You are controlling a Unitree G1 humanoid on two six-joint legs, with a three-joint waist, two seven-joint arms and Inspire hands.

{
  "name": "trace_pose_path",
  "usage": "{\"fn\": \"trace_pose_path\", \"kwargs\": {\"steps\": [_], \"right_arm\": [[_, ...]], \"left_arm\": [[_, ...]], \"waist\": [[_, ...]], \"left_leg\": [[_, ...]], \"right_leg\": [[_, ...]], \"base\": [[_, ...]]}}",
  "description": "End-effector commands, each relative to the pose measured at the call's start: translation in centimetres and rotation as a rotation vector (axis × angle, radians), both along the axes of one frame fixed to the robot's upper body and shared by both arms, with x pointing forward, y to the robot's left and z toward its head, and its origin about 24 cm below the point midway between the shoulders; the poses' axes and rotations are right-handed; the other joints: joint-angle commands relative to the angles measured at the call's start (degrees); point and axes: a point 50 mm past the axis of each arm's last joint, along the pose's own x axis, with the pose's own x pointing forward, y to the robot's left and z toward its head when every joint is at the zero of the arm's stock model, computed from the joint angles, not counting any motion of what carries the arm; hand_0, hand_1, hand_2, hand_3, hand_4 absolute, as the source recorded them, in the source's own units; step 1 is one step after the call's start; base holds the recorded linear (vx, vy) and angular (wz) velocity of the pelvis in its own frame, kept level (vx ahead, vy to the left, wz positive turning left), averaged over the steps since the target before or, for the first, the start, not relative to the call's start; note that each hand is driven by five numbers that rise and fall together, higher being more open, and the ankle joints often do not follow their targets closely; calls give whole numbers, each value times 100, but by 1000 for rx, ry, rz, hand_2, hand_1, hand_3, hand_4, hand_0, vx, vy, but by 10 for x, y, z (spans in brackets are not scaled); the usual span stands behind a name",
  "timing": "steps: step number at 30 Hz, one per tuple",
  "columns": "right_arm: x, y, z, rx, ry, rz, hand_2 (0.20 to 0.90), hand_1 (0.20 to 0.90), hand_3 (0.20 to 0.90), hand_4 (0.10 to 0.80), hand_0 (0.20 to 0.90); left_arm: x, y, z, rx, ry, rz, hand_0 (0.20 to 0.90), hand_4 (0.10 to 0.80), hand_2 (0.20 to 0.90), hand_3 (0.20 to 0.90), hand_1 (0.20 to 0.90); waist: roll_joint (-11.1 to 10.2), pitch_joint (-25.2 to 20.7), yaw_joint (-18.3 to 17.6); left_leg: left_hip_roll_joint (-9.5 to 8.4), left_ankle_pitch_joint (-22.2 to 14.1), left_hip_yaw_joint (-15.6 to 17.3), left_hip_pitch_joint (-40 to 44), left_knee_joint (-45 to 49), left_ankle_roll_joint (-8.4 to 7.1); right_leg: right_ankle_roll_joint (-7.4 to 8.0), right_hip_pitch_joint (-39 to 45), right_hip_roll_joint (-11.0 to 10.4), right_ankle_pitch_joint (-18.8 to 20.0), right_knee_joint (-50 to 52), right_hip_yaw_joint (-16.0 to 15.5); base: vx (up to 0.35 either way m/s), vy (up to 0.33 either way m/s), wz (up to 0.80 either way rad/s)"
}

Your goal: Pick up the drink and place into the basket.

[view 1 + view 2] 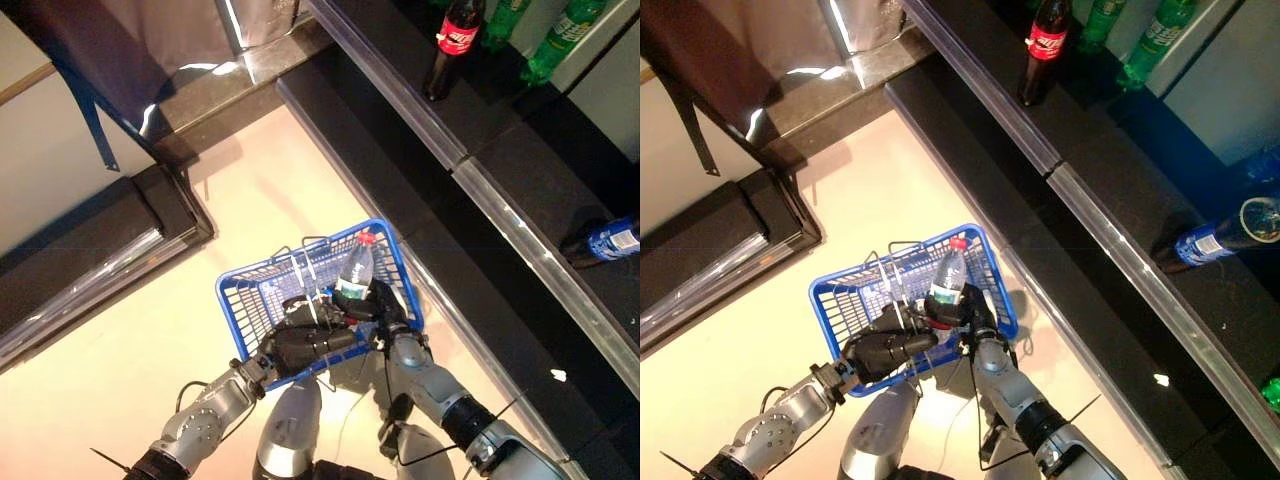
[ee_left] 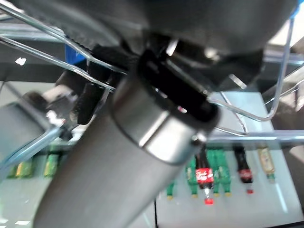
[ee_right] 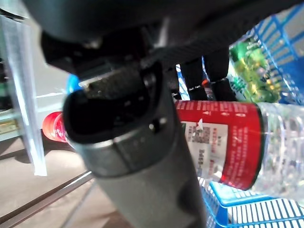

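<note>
The right hand has its fingers curled round a clear plastic water bottle with a red cap and red label, held over the blue wire shopping basket, whose wire handles the left hand grips just beside it. To do this well, lower the bottle until it rests inside before letting go, while the left hand holds the basket level. There is one bottle in hand, one basket, and on the dark shelf beyond the hands a few cola bottles, several green bottles and one blue-labelled bottle lying down.

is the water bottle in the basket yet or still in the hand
Both: the clear bottle sits tilted inside the blue basket, red cap up, with the right hand wrapped around its lower part. The left hand grips the wire handles.
</note>
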Motion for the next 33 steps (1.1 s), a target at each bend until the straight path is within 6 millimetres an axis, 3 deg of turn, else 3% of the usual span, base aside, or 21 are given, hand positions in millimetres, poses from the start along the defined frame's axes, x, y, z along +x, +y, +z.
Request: {"fn": "trace_pose_path", "kwargs": {"steps": [1, 7, 8, 15, 16, 18, 19, 33], "right_arm": [[10, 57, 43, 325, -104, 148, 300, 300, 200, 100, 300], [6, 69, 28, 570, 59, 196, 300, 300, 200, 100, 300], [12, 69, 27, 666, 101, 183, 300, 300, 200, 100, 300], [27, 55, 20, 683, 160, 135, 300, 300, 200, 100, 300], [28, 53, 19, 690, 170, 127, 364, 364, 274, 174, 364], [31, 48, 15, 714, 197, 81, 806, 806, 790, 690, 806], [35, 44, 14, 732, 206, 53, 900, 900, 900, 800, 900], [49, 26, 28, 902, 130, -45, 900, 900, 900, 800, 900]], "left_arm": [[-25, -66, 122, -490, -621, -424, 300, 100, 300, 200, 300], [-25, -67, 126, -521, -642, -453, 300, 100, 300, 200, 300], [-26, -69, 127, -526, -644, -490, 300, 100, 300, 200, 300], [-29, -70, 129, -507, -652, -550, 300, 100, 300, 200, 300], [-29, -71, 129, -507, -649, -549, 300, 100, 300, 200, 300], [-28, -71, 130, -513, -634, -547, 300, 100, 300, 200, 300], [-28, -71, 130, -515, -627, -549, 300, 100, 300, 200, 300], [-24, -69, 120, -476, -562, -510, 300, 100, 300, 200, 300]], "waist": [[279, -819, 16], [285, -790, 95], [304, -788, 143], [359, -753, 174], [360, -752, 175], [367, -744, 200], [372, -735, 221], [340, -652, 168]], "left_leg": [[-162, 112, -369, -21, -79, 284], [-174, 120, -396, -47, -67, 298], [-178, 123, -406, -66, -49, 305], [-198, 145, -407, -92, -50, 326], [-200, 145, -402, -94, -51, 328], [-214, 141, -392, -116, -31, 341], [-216, 137, -385, -133, -18, 347], [-172, 126, -241, -147, -45, 386]], "right_leg": [[-501, -335, 50, 127, 648, 31], [-501, -356, 32, 151, 654, -15], [-503, -361, 17, 158, 667, -52], [-483, -435, -32, 212, 703, -64], [-480, -436, -37, 215, 703, -64], [-464, -451, -64, 225, 718, -76], [-449, -465, -83, 236, 735, -91], [-393, -536, -134, 320, 728, -45]], "base": [[9, -3, 3], [8, -3, 0], [36, -15, 1], [32, 4, 3], [36, 0, 2], [34, -10, 3], [28, -22, 6], [7, -6, 3]]}}
